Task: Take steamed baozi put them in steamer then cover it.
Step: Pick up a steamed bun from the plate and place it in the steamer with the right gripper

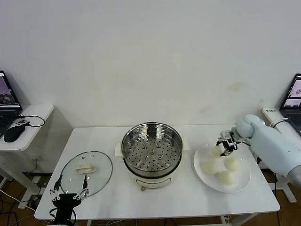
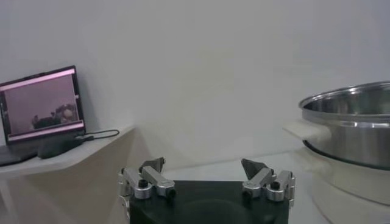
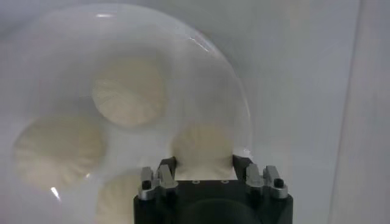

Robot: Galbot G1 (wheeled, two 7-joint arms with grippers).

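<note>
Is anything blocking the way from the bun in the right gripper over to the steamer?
Nothing visible does. The right gripper is shut on a bun at the plate; the steamer stands open, and its lid lies to the steamer's left.

White table with steamer, glass lid, plate.
</note>
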